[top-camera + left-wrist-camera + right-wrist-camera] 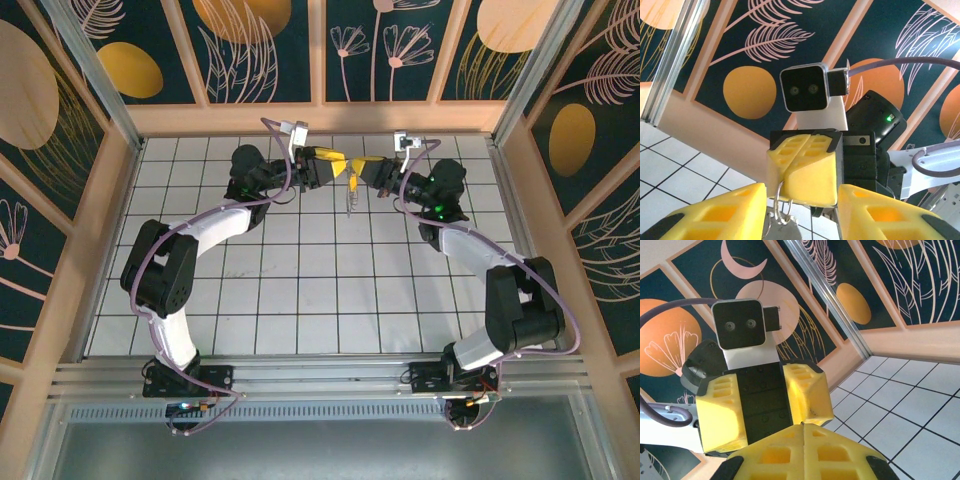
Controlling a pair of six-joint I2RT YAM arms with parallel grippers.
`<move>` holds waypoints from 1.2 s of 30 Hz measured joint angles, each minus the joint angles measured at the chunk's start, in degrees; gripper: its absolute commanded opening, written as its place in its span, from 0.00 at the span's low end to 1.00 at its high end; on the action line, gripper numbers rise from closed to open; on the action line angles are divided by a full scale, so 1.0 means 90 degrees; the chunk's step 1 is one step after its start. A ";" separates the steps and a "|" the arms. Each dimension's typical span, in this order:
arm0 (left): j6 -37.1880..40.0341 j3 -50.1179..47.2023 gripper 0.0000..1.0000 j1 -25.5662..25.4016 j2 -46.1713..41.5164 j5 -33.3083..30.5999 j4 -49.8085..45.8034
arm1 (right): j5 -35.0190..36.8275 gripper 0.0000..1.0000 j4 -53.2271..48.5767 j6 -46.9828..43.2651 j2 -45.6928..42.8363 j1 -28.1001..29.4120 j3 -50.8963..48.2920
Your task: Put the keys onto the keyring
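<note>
Under the pinching right jaws, keyring (pixel 349 200) dangling long-axis down; left jaws spread alongside.

Table (pixel 300 300): white square tiles, ruled into a grid by dark grey grout lines. Wall panels (pixel 250 50): deep teal ground, printed with orange and gold discs and pale pink line-drawn leaves and flowers, framed in light wood. Arms (pixel 180 330): white shells alternated with black joints, lilac-grey cables trailed alongside. The left gripper (pixel 343 166) and right gripper (pixel 357 172), at twelve o'clock on the tiles, are finished in bright yellow on black bodies. Wrist camera (pixel 805 95): black face set in a pale grey housing. Keyring (pixel 781 205), at six o'clock of the right gripper's yellow tips: silver-grey metal. Indicator light (pixel 888 118): green, set in black casing.
</note>
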 measured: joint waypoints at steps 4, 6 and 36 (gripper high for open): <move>0.0000 0.0000 0.42 -0.0034 0.0027 0.0002 0.0007 | 0.0000 0.00 0.0015 0.0002 0.0034 0.0027 0.0000; -0.0002 0.0000 0.41 -0.0036 0.0051 0.0002 0.0007 | 0.0000 0.00 0.0034 0.0002 0.0034 0.0036 0.0000; -0.0209 0.0002 0.00 -0.0070 0.0219 -0.0034 0.0056 | 0.0002 0.00 0.0107 0.0017 0.0117 0.0095 0.0000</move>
